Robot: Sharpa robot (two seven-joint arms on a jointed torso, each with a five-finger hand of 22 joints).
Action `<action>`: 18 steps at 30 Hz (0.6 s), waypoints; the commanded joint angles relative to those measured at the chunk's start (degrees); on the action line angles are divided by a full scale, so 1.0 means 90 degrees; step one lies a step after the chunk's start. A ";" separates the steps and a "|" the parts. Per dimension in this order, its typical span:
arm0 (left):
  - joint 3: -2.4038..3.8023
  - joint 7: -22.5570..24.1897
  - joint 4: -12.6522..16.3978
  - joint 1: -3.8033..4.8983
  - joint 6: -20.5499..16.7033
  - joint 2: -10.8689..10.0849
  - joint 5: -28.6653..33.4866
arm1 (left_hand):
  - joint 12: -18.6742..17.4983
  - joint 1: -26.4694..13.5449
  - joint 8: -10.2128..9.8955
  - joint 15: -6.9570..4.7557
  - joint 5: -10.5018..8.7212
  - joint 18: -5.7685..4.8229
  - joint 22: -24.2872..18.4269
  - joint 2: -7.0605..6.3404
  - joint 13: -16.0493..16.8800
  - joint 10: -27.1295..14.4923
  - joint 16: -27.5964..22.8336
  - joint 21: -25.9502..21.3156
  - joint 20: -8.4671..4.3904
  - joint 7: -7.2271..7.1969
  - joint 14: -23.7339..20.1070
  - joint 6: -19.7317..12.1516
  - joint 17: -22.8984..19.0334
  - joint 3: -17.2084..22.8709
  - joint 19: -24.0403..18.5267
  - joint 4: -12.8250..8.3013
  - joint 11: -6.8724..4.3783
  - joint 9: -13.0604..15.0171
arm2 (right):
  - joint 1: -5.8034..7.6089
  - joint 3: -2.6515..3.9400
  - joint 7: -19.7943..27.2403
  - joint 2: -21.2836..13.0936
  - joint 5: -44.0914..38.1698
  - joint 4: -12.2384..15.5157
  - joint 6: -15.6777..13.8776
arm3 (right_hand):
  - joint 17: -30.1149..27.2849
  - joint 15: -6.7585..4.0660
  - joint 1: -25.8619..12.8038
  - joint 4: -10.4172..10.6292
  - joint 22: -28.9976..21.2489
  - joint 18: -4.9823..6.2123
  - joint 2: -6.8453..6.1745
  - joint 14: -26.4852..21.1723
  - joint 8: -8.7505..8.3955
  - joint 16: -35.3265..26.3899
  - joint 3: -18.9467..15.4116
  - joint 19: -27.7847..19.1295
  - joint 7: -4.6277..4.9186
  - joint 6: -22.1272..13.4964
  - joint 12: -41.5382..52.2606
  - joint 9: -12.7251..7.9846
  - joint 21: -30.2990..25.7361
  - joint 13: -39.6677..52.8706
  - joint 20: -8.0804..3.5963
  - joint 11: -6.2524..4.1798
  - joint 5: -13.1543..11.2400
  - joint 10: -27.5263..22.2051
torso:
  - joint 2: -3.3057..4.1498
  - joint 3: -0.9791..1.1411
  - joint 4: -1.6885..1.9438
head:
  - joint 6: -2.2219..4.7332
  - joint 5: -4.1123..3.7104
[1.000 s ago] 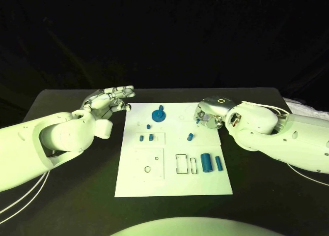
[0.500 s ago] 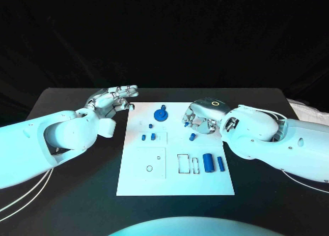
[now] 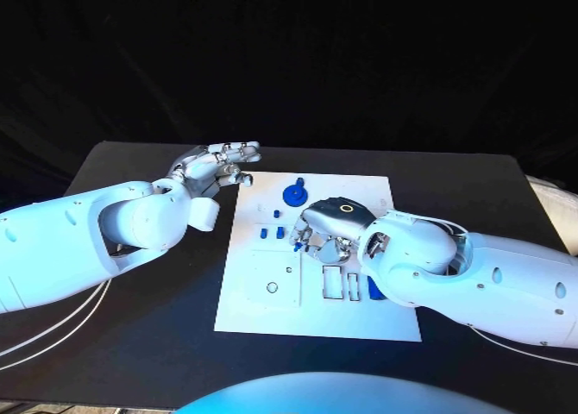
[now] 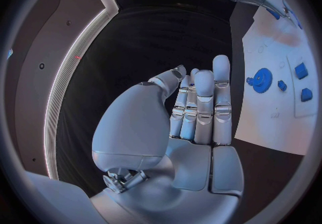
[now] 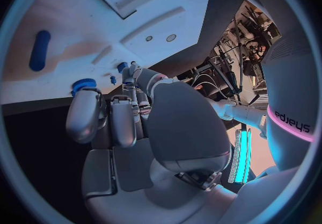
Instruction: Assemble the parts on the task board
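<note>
Two white arms reach over the black counter, one from each side of the white task board lying in its middle. The left hand hovers just off the board's far left corner, above the dark surface, holding nothing, its fingers straight and side by side, with the thumb set apart from them. The right hand is lowered over the middle of the board, its fingers curled downward toward the plate; it is pinching one of the small blue pieces. A blue gear-shaped part with a short upright stem stands near the board's far edge, between the two hands, and it also shows flat against the white plate beside the left hand. Two small blue blocks sit side by side just left of the right hand, apart from its fingers. A blue cylinder lies on the board ahead of the right hand, well apart from the fingertips, and a small blue knurled wheel rests close to them. Recessed rectangular slots lie in the nearer half of the board, in full view beside the right forearm.
</note>
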 commanded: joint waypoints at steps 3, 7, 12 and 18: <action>0.0004 0.0000 0.0025 0.0002 0.0162 0.0016 -0.0071 | 0.0031 0.0075 0.0034 0.0009 -0.0019 0.0124 -0.0009 -0.0011 0.0011 -0.0042 -0.0021 -0.0041 -0.0005 0.0001 -0.0051 -0.0025 -0.0005 -0.0029 -0.0015 0.0000 -0.0002 -0.0010 | -0.0107 -0.0014 0.0164 0.0151 0.0037 -0.0098 0.0315 | -0.0013 0.0032 -0.0069 0.0003 -0.0013 0.0060 0.0016 0.0366 -0.0003 0.0030 0.0048 -0.0006 0.0031 -0.0006 -0.0043 0.0008 0.0000 -0.0005 0.0046 0.0035 0.0046 -0.0022 | 0.0001 -0.0001 -0.0004 | -0.0058 0.0064; 0.0004 -0.0005 0.0020 0.0002 0.0170 0.0023 -0.0077 | 0.0031 0.0075 0.0034 0.0009 -0.0019 0.0124 -0.0009 -0.0011 0.0011 -0.0042 -0.0021 -0.0041 -0.0005 0.0001 -0.0051 -0.0025 -0.0005 -0.0029 -0.0015 0.0000 -0.0002 -0.0010 | -0.0160 -0.0025 0.0179 0.0222 0.0041 -0.0138 0.0392 | -0.0017 0.0038 -0.0088 -0.0013 -0.0017 0.0061 0.0016 0.0364 -0.0008 0.0029 0.0070 -0.0009 0.0038 -0.0017 -0.0045 0.0008 -0.0002 -0.0007 0.0051 0.0043 0.0077 -0.0036 | 0.0003 0.0001 -0.0006 | -0.0083 0.0086; 0.0004 -0.0015 0.0009 0.0001 0.0197 0.0034 -0.0082 | 0.0031 0.0075 0.0034 0.0009 -0.0019 0.0124 -0.0009 -0.0011 0.0011 -0.0042 -0.0021 -0.0041 -0.0005 0.0001 -0.0051 -0.0025 -0.0005 -0.0029 -0.0015 0.0000 -0.0002 -0.0010 | -0.0198 -0.0034 0.0180 0.0256 0.0043 -0.0157 0.0493 | -0.0015 0.0044 -0.0110 -0.0031 -0.0017 0.0062 0.0013 0.0364 -0.0011 0.0034 0.0092 -0.0011 0.0044 -0.0025 -0.0044 0.0010 -0.0002 -0.0008 0.0055 0.0049 0.0119 -0.0046 | -0.0001 0.0007 -0.0009 | -0.0106 0.0111; 0.0004 -0.0022 0.0007 0.0000 0.0222 0.0035 -0.0106 | 0.0031 0.0075 0.0034 0.0009 -0.0019 0.0124 -0.0009 -0.0011 0.0011 -0.0042 -0.0021 -0.0041 -0.0005 0.0001 -0.0051 -0.0025 -0.0005 -0.0029 -0.0015 0.0000 -0.0002 -0.0010 | -0.0220 -0.0039 0.0165 0.0282 0.0044 -0.0167 0.0578 | -0.0013 0.0047 -0.0128 -0.0034 -0.0017 0.0062 0.0013 0.0364 -0.0012 0.0036 0.0098 -0.0012 0.0047 -0.0029 -0.0045 0.0010 -0.0002 -0.0009 0.0058 0.0053 0.0131 -0.0052 | 0.0001 0.0006 -0.0009 | -0.0126 0.0120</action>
